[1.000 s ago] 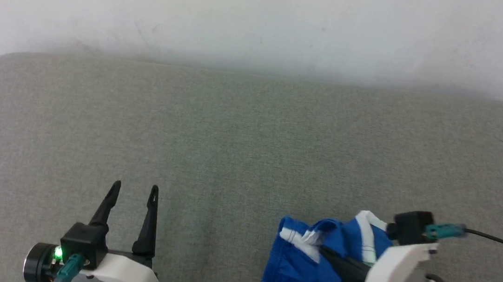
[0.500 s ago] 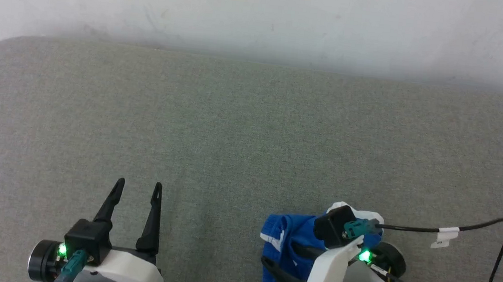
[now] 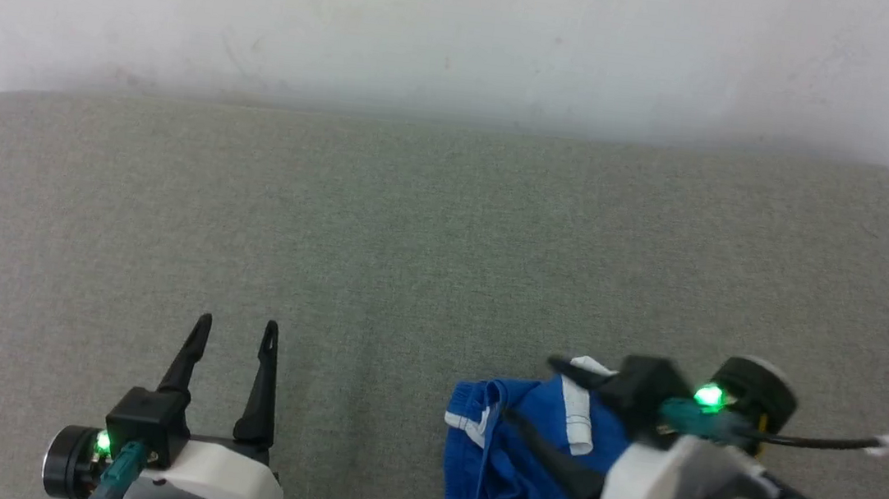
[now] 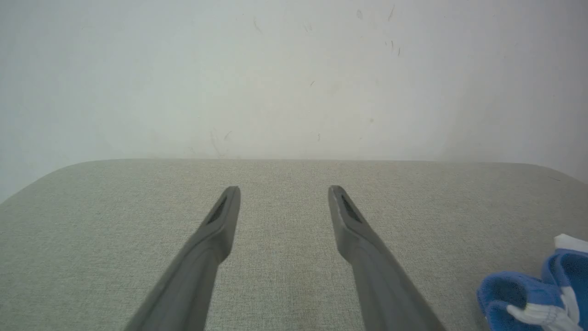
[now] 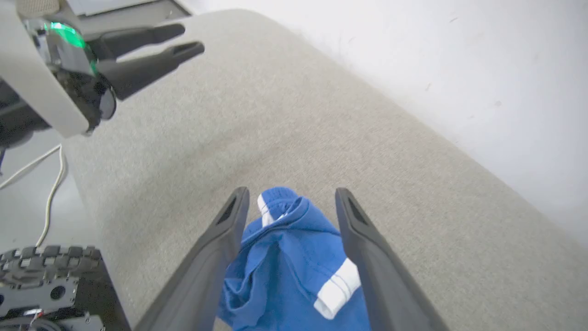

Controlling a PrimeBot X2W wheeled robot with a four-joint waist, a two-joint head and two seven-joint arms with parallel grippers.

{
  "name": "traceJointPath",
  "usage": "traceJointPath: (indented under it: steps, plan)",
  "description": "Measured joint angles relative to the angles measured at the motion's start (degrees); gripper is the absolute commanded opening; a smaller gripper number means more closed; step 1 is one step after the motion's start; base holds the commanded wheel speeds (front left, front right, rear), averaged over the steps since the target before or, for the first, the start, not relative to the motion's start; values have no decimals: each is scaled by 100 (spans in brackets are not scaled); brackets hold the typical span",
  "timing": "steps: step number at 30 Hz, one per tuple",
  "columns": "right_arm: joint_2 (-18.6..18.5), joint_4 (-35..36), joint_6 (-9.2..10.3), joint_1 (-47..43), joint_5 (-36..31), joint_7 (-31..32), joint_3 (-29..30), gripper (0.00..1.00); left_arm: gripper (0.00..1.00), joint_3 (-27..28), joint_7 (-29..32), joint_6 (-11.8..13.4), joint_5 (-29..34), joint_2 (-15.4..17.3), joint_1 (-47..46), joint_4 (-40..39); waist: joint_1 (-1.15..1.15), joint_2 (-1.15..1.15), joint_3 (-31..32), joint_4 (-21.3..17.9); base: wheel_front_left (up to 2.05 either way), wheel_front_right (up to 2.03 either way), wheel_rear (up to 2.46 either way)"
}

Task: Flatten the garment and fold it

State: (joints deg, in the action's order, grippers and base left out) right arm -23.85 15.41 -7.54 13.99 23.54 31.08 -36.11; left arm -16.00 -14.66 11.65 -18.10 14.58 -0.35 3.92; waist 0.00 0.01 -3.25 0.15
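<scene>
Flattening is barely started: the right gripper [image 3: 530,389], released, is above the crumpled garment [image 3: 503,479] at the bench's [image 3: 413,238] near edge and must next pinch a hem, while the left gripper [image 3: 236,325] hovers released.

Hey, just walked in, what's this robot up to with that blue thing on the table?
The robot is working on a crumpled blue garment at the near edge of the grey table. Its right end effector is open and above the bunched cloth. The left end effector hovers open to the side, apart from it. Nothing is flattened or folded yet.
</scene>
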Motion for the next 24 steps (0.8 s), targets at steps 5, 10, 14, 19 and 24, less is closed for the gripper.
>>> traceJointPath:
  steps: [5, 10, 14, 19, 24]
  plan:
    - [467, 328, 0, -710, -110, -1020, 1317, 100, 100, 96, -2, 32, -11, -10, 16, -71, 0, 0, 24, -101, 0, 0, 0]
    - [1121, 294, 1, -1390, -345, -1916, 2684, 100, 100, 169, -5, 58, -23, -55, 30, -133, 0, 0, 35, -208, 0, 0, 0]
    - [1384, 51, 1, -1749, -391, -2179, 3533, 100, 100, 221, -7, 58, -45, -93, 43, -165, 0, 0, 54, -279, 0, 0, 0]
    - [1493, -327, 1, -1983, -137, -2231, 4513, 100, 100, 343, -7, 57, -51, -162, 114, -215, 0, 0, 71, -320, 0, 0, 0]
    - [1512, -1001, 1, -2100, 755, -1441, 4922, 100, 100, 436, -7, 48, -49, -235, 136, -250, 0, 0, 84, -289, 0, 0, 0]
